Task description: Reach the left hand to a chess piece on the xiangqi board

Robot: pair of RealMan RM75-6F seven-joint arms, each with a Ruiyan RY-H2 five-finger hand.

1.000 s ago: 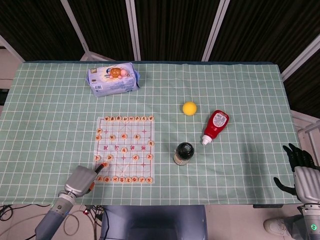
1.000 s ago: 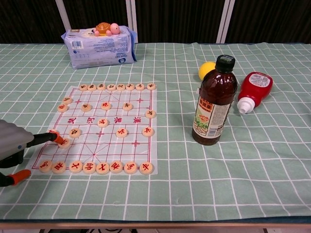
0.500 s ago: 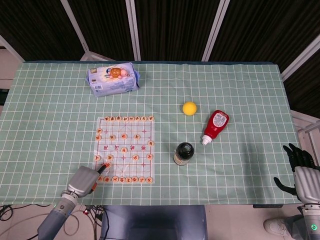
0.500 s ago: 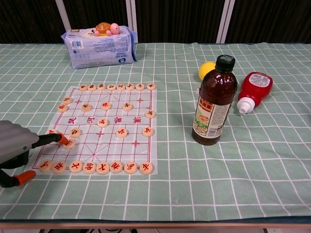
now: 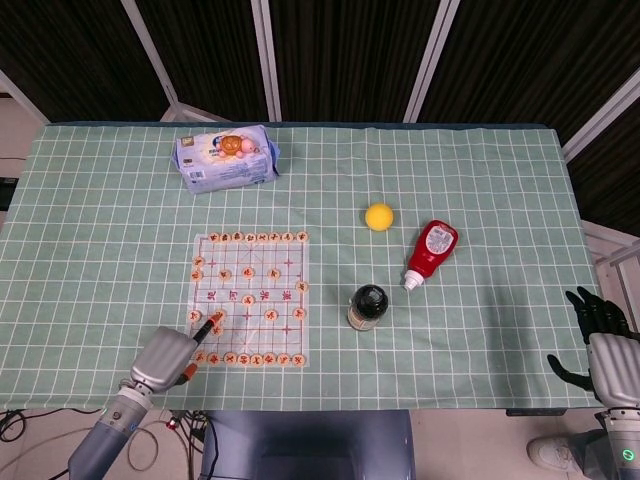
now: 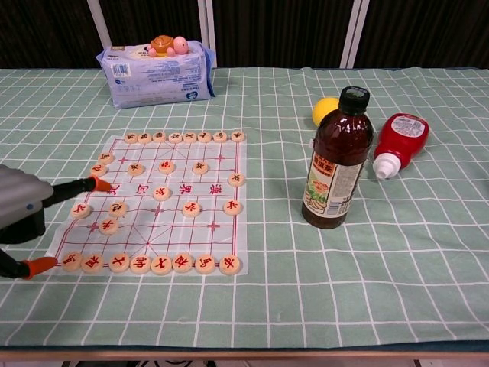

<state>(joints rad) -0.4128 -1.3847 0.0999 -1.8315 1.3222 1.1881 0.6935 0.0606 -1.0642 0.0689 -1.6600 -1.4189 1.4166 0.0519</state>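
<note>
The xiangqi board [image 6: 218, 195] [image 5: 290, 300] lies left of centre, with round wooden pieces in rows along its near and far edges and several scattered between. My left hand [image 6: 21, 210] [image 5: 166, 353] is at the board's near-left corner. One orange-tipped finger [image 6: 99, 184] is stretched out over the left files, above and apart from a loose piece [image 6: 80, 209]. The thumb tip [image 6: 38, 266] stays low beside the near row, and the hand holds nothing. My right hand [image 5: 600, 338] hangs off the table's right edge, its dark fingers apart and empty.
A dark sauce bottle [image 6: 337, 159] stands upright right of the board. A red squeeze bottle [image 6: 399, 140] lies on its side, with a yellow ball [image 6: 322, 109] behind. A wipes pack with small toys on it [image 6: 157, 70] sits at the far left.
My left hand's finger has lifted off the near-left pieces and swung toward the far side of the board, uncovering the piece it was over. The right hand has not moved.
</note>
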